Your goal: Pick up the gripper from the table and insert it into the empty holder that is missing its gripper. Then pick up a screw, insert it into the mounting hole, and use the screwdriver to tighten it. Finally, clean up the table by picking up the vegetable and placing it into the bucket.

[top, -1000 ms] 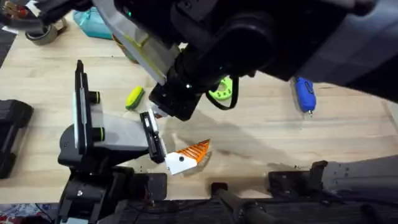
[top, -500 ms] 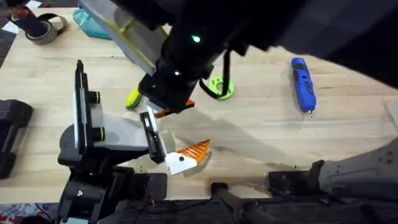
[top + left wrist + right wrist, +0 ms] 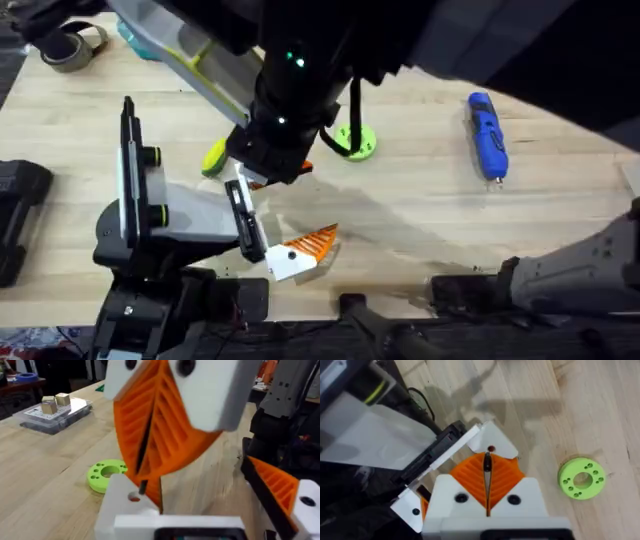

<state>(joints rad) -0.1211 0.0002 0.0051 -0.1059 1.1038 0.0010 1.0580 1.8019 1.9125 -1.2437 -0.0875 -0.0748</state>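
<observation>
The holder (image 3: 165, 215) is part of the left gripper, held up over the table, and rigid. The right gripper (image 3: 487, 476) hovers over the holder's right end, pads pressed together on a thin dark screw (image 3: 488, 462); small and slippery, it looks best held by the shank. The left gripper (image 3: 147, 467) is wide open and holds nothing. The gripper (image 3: 303, 250) is already fitted on the holder, apparently light, stiff plastic.

The right arm's pincer (image 3: 272, 172), a screw (image 3: 488, 462) pinched between its closed orange pads, has stayed above the holder (image 3: 190, 215).
</observation>
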